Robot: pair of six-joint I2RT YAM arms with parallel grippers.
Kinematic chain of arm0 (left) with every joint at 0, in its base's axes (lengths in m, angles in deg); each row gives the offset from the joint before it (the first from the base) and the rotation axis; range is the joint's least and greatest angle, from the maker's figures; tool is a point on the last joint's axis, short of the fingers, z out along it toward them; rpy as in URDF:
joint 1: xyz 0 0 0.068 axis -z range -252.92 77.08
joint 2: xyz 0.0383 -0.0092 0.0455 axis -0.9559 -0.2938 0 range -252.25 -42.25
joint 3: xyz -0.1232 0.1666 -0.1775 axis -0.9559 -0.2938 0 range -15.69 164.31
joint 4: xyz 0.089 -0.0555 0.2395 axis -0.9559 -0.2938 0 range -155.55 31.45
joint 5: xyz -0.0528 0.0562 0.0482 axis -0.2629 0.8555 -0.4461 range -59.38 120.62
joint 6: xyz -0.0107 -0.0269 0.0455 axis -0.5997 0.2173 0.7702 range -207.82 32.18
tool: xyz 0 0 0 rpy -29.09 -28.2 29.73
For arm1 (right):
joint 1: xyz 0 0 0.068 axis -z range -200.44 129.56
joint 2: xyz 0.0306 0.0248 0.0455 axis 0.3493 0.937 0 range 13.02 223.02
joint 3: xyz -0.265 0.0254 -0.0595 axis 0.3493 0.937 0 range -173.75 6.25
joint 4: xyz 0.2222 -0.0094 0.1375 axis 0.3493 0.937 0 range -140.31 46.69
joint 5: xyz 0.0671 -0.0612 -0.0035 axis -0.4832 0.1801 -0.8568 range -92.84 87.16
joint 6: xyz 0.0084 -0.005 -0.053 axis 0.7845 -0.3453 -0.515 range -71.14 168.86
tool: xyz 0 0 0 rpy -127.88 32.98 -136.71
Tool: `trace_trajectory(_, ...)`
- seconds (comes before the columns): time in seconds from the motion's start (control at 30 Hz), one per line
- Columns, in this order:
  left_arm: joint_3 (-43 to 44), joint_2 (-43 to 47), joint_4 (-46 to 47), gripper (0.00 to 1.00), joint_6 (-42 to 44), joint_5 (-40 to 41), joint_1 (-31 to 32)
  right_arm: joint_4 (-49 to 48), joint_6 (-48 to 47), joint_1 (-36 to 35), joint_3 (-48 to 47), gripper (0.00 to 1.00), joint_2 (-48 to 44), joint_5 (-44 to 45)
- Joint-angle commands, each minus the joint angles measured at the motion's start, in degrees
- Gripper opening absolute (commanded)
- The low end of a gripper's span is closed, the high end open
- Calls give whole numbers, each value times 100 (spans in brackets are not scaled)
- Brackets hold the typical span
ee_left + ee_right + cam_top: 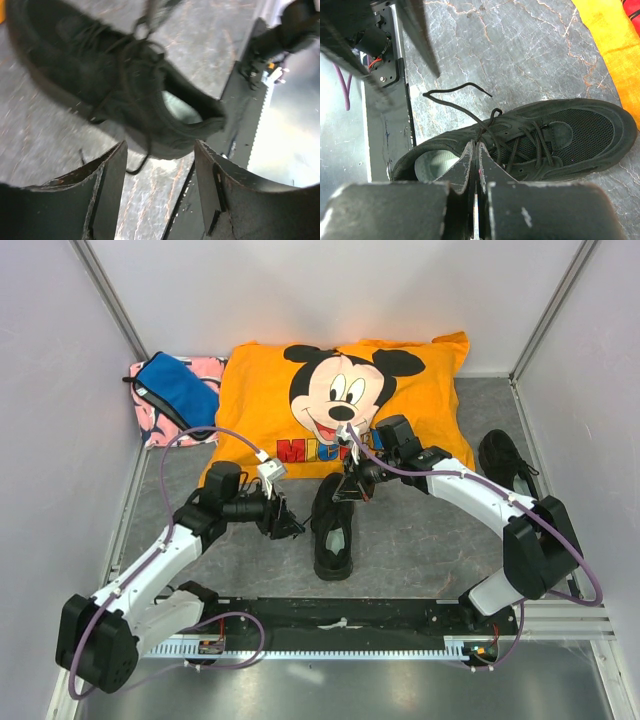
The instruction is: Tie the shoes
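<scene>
Bare table point(420, 540) lies open at three o'clock of the middle shoe point(333, 535); my left gripper point(290, 525) crowds its nine, the orange pillow point(260, 410) blocks twelve, the base rail point(340, 615) six.

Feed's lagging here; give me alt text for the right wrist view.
The right tool, shut, sits over the laces of a black sneaker lying on a grey table. One loose lace end curls away toward the top left; whether the tool pinches a lace is unclear. An orange pillow fills the top right corner.
</scene>
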Motion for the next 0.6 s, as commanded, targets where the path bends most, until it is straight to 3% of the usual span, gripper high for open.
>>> trace_trajectory(0.0,41,-173,-77,60,-319,389,-180,-181,-23,26,-12,0,-163,-9)
trace_trajectory(0.07,198,-435,-277,58,276,-153,-188,-172,-23,26,-12,0,-155,-9)
trace_trajectory(0.1,347,-559,-809,58,766,-1105,-171,-172,-32,34,-12,0,-155,-17)
trace_trajectory(0.13,810,-638,-1137,61,1954,-1376,-127,-172,-23,26,-12,0,-155,-9)
trace_trajectory(0.17,971,-665,-1479,63,2479,-1561,-118,-172,-23,17,-21,0,-155,-9)
trace_trajectory(0.3,1579,-674,-3070,65,5422,-1169,-118,-155,-32,34,-12,0,-155,-9)
trace_trajectory(0.33,1536,-692,-3578,65,6569,-1011,-118,-163,-32,26,-12,0,-146,-17)
trace_trajectory(0.4,1195,-701,-3828,64,7507,-616,-179,-163,-23,26,-30,0,-128,-26)
trace_trajectory(0.43,1027,-675,-3969,64,8521,-562,-240,-163,-23,26,-30,0,-111,-18)
trace_trajectory(0.5,510,-631,-3909,64,9371,-561,-434,-163,-15,26,-56,0,-102,-17)
trace_trajectory(0.57,280,-665,-3374,65,9621,-649,-478,-163,-15,35,-65,0,-93,-9)
